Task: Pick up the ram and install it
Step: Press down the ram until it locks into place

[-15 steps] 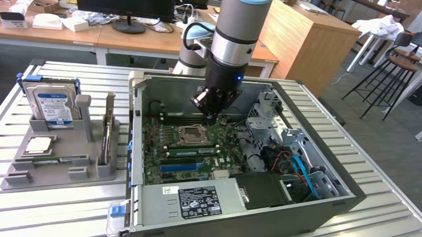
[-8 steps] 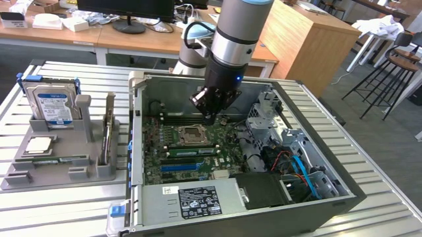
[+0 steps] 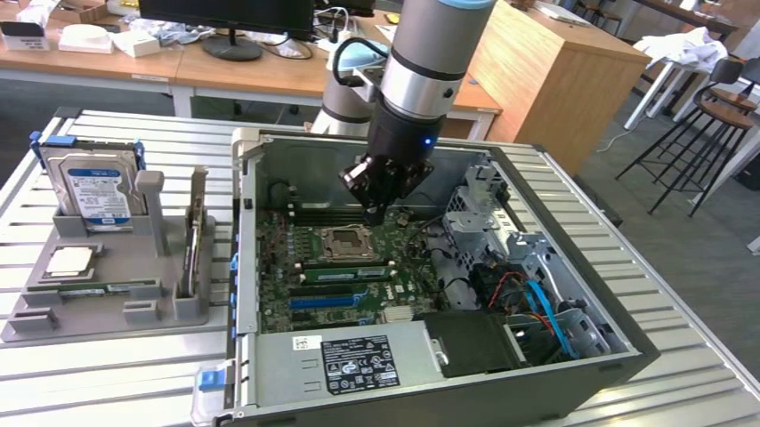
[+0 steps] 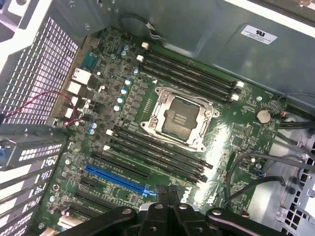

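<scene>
My gripper [image 3: 374, 212] hangs inside the open computer case, just above the motherboard [image 3: 311, 258] beside the CPU socket [image 3: 352, 240]. In the wrist view its two dark fingers [image 4: 166, 192] are pressed together with nothing between them, over the board near the blue slot [image 4: 118, 179]. Black memory slots [image 4: 155, 155] run on both sides of the CPU socket [image 4: 178, 115]. A ram stick [image 3: 109, 288] lies flat in the grey holder tray [image 3: 71, 322] at the exterior view's left. An expansion card [image 3: 191, 245] stands on edge in the same tray.
The tray also holds an upright hard drive [image 3: 95, 189] and a CPU chip [image 3: 69, 261]. The case [image 3: 594, 267] has a power supply [image 3: 356, 360] at the front, drive cages [image 3: 493, 213] and cables on the exterior view's right. Desks, stools and a monitor stand behind.
</scene>
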